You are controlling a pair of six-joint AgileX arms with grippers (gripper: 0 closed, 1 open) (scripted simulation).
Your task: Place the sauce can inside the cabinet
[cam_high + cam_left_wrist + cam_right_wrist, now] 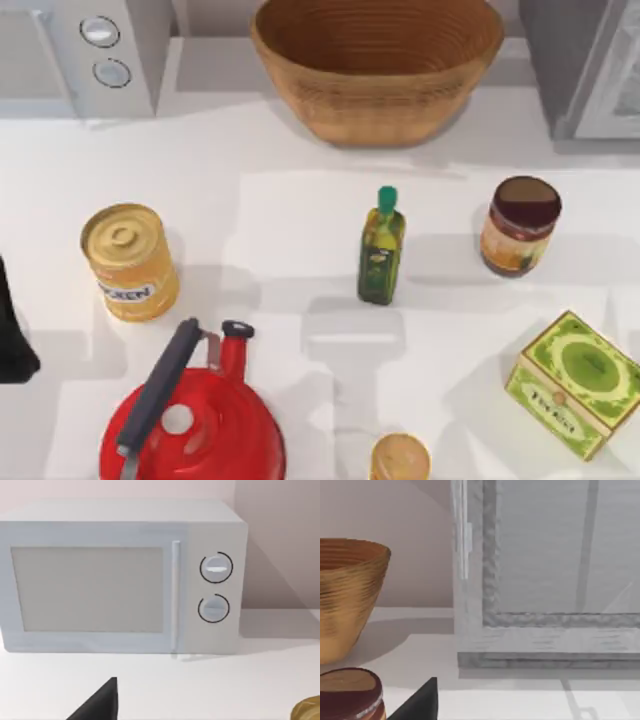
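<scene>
- standing upright on the white worktop (300, 210), the sauce can (519, 226) sits toward the right side, with its maroon lid also showing low in the right wrist view (349, 692).
- the cabinet (590, 65) stands at the back right corner, well behind the sauce can; its pale framed door (560, 570) looks closed.
- a green oil bottle (381, 246) stands just left of the sauce can, apart from it.
- a wicker basket (377, 65) sits at the back centre, between the cabinet and the microwave (120, 577).
- a yellow tin (129, 262) and red kettle (195, 415) occupy the front left; a green box (574, 383) and a small gold-topped can (400, 458) lie at the front right.
- the left arm (12, 330) rests at the left edge; whether either arm's fingers are apart or together cannot be told.
</scene>
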